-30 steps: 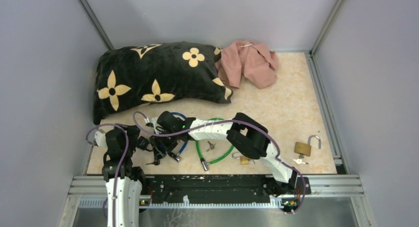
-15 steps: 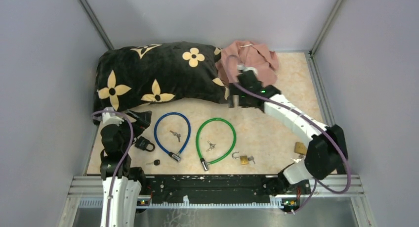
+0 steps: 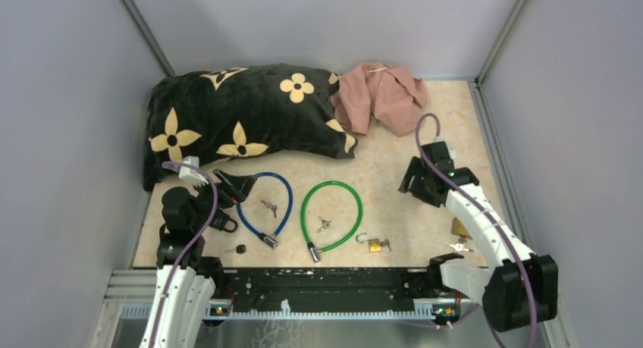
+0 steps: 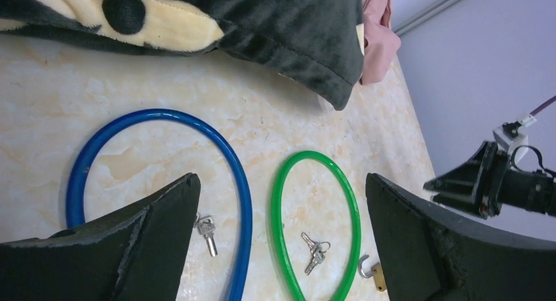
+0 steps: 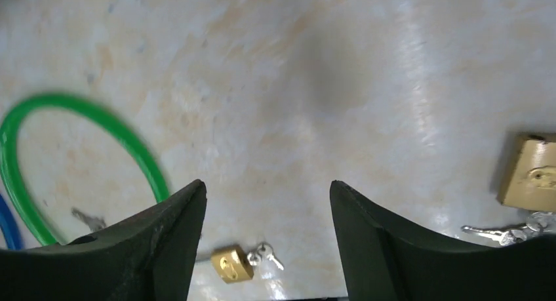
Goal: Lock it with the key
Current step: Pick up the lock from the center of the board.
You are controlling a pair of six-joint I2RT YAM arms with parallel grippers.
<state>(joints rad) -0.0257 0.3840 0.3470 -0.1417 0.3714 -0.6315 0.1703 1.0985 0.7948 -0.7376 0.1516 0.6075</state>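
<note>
A small brass padlock (image 3: 374, 244), shackle open, lies near the front edge with its keys (image 3: 386, 245) beside it; it also shows in the right wrist view (image 5: 231, 263). A larger brass padlock (image 3: 462, 227) with keys (image 3: 459, 247) lies at the right, partly under my right arm. A blue cable lock (image 3: 265, 204) and a green cable lock (image 3: 331, 211) each ring loose keys (image 4: 207, 227) (image 4: 315, 248). My left gripper (image 3: 235, 185) is open and empty over the blue cable's left side. My right gripper (image 3: 415, 183) is open and empty, above bare table right of the green cable.
A black padlock (image 3: 222, 221) and a black-headed key (image 3: 239, 249) lie by my left arm. A black flowered pillow (image 3: 243, 113) and a pink cloth (image 3: 383, 94) fill the back. Grey walls close both sides; a metal rail (image 3: 334, 280) runs along the front.
My right arm swung from the left side, past the pink cloth, back to the right side of the table. My left gripper rose and moved right toward the blue cable.
</note>
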